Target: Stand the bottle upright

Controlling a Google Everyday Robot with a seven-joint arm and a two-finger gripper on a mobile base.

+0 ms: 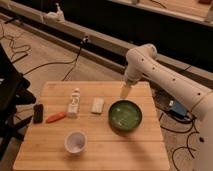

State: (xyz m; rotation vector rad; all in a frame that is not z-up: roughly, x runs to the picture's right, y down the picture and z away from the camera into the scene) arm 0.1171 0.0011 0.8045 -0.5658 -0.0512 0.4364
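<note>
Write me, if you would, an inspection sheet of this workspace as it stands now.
Surface: wooden table, no spill seen.
Job's things: bottle lying on its side, cap pointing away from the camera; not yet upright.
Clutter: white block right of the bottle, green bowl, white cup, orange carrot-shaped thing, black object.
Grippers: gripper hangs over the table's far side, just behind the bowl, fingers open, holding nothing, apart from the bottle.
Cables: loose cables on the floor to the left; more at right.
Surroundings: blue box on the floor at right.
</note>
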